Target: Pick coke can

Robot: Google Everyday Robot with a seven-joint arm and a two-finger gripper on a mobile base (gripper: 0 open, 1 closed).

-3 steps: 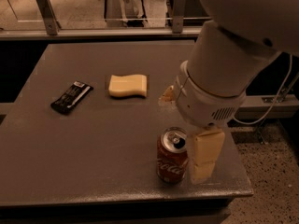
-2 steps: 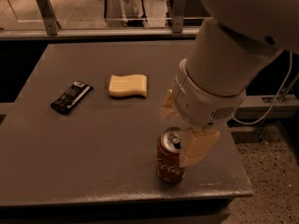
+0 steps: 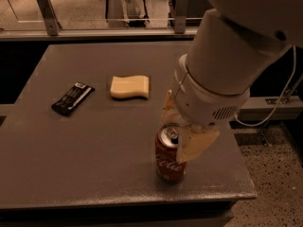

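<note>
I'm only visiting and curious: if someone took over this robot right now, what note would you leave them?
End effector: closing, lowered around the top of the can, with one finger behind it and one at its right side. I cannot tell if they touch it.
Can: upright on the table, near the front right corner.
Done: the approach; the end effector is at the can.
Left: finish closing on the can and lift it.
Also on the table, further back and left: a yellow sponge and a dark snack bar.
</note>
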